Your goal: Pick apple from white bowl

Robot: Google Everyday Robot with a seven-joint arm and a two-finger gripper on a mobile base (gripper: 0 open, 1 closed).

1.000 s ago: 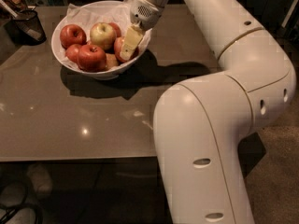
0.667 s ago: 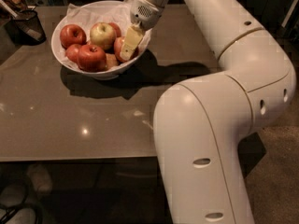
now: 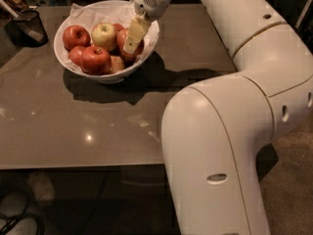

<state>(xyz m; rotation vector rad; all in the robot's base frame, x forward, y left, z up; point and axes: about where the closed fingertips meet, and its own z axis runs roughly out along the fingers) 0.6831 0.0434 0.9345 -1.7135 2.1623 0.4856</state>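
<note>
The white bowl [image 3: 113, 75] stands at the table's far left, lined with crumpled white paper and holding several apples. My gripper [image 3: 131, 42] reaches down into the bowl's right side. It is shut on the apple [image 3: 121, 37], a dull orange-red one that shows on both sides of the pale front finger [image 3: 134, 31]. The apple sits slightly above the others, against the bowl's right rim. The far finger is hidden behind the apple.
A yellow-green apple [image 3: 104, 33] and glossier red apples [image 3: 76, 35] [image 3: 96, 58] lie to the left in the bowl. A small black mesh cup [image 3: 30, 26] stands at the far left. The brown table [image 3: 98, 126] extends forward. My arm [image 3: 220, 146] fills the right.
The gripper has risen a little inside the bowl, and the orange-red apple now shows around its front finger. The bowl has not moved, but the yellow-green apple has shifted slightly left.
</note>
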